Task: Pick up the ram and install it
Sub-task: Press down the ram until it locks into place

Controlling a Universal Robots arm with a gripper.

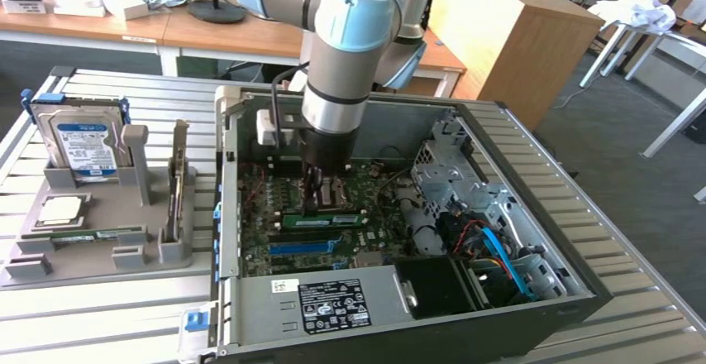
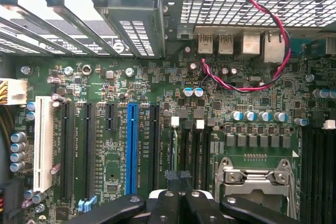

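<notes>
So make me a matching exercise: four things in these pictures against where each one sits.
Things:
1. hard drive
2. ram
3. processor
4. gripper

Places:
A. flat on the grey holder, below the hard drive
B. lying on the motherboard inside the case
C. upright in the grey holder, exterior view's left
D. down inside the case, at the ram

Pairs: 1-C, 2-B, 3-A, 4-D
</notes>
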